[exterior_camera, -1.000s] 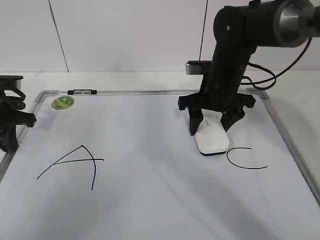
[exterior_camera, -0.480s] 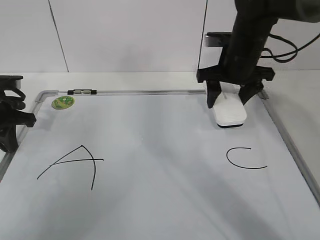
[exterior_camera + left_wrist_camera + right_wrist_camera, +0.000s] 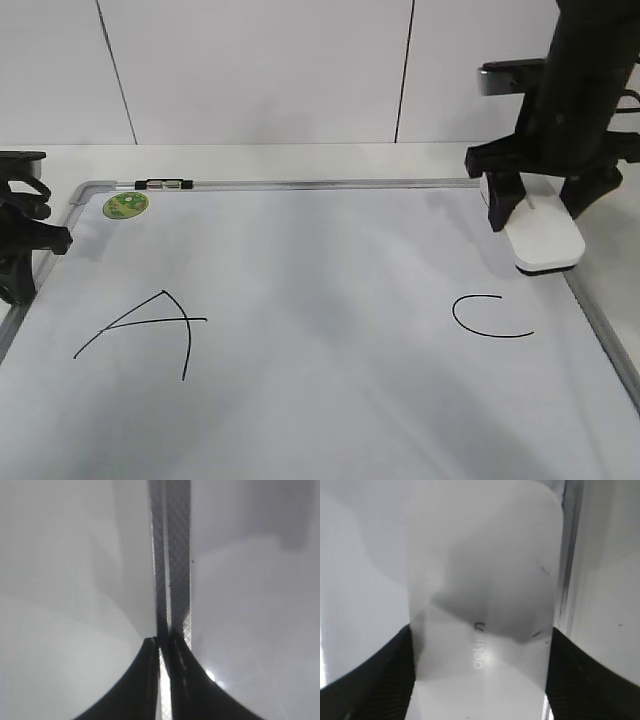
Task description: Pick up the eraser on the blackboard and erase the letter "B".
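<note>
The blackboard (image 3: 320,290) is a white dry-erase board with a grey frame and a round green sticker (image 3: 126,205). My right gripper (image 3: 543,215) is shut on the white eraser (image 3: 543,240) and holds it over the board's right frame edge, above the letter C (image 3: 488,317). In the right wrist view the eraser (image 3: 485,600) fills the space between the black jaws (image 3: 480,667). The letter A (image 3: 150,330) is at the left. No letter B shows on the board. My left gripper (image 3: 163,645) is shut and empty over the left frame bar (image 3: 172,555).
A small black-and-silver clip (image 3: 164,184) sits on the top frame. The left arm (image 3: 20,235) rests at the board's left edge. A white wall stands behind the table.
My right gripper has carried the eraser from the board's middle right, next to the C, up and right to the right frame edge. The left arm has not moved.
</note>
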Controlling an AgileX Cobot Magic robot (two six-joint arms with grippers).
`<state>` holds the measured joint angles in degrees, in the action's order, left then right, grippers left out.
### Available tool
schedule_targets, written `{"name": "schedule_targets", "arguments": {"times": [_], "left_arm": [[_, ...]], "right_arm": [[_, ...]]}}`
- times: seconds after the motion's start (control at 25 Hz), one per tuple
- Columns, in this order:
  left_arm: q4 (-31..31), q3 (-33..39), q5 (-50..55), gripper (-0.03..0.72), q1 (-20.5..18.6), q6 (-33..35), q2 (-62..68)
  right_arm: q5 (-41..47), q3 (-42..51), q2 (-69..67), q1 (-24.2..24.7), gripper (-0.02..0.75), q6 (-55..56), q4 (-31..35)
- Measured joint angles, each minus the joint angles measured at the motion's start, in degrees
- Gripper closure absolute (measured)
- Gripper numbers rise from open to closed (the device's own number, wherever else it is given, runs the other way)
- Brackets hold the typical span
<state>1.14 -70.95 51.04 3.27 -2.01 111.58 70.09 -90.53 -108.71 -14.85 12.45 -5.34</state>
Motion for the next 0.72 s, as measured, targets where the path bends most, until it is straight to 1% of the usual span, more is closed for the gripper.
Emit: {"name": "schedule_targets", "arguments": {"times": [0.2, 0.4, 0.44, 0.6, 0.64, 0.72], "left_arm": [[0.00, 0.00, 0.00, 0.669, 0.00, 0.00, 0.00], [0.00, 0.00, 0.00, 0.669, 0.00, 0.00, 0.00], [0.00, 0.00, 0.00, 0.669, 0.00, 0.00, 0.00], [0.14, 0.00, 0.00, 0.669, 0.00, 0.00, 0.00], [0.14, 0.00, 0.00, 0.669, 0.00, 0.00, 0.00], [0.34, 0.00, 0.00, 0.669, 0.00, 0.00, 0.00]], "right_arm": [[0.00, 5.18, 2.30, 0.85, 0.197, -0.10, 0.00], [0.00, 5.62, 2.30, 4.43, 0.197, -0.92, 0.46], [0.00, 5.62, 2.30, 5.25, 0.197, -1.84, 1.35], [0.00, 5.87, 2.30, 8.18, 0.197, -7.86, 8.87], [0.00, 6.25, 2.44, 8.35, 0.197, -8.82, 10.01], [0.00, 7.60, 2.69, 8.44, 0.197, -9.88, 10.28]]}}
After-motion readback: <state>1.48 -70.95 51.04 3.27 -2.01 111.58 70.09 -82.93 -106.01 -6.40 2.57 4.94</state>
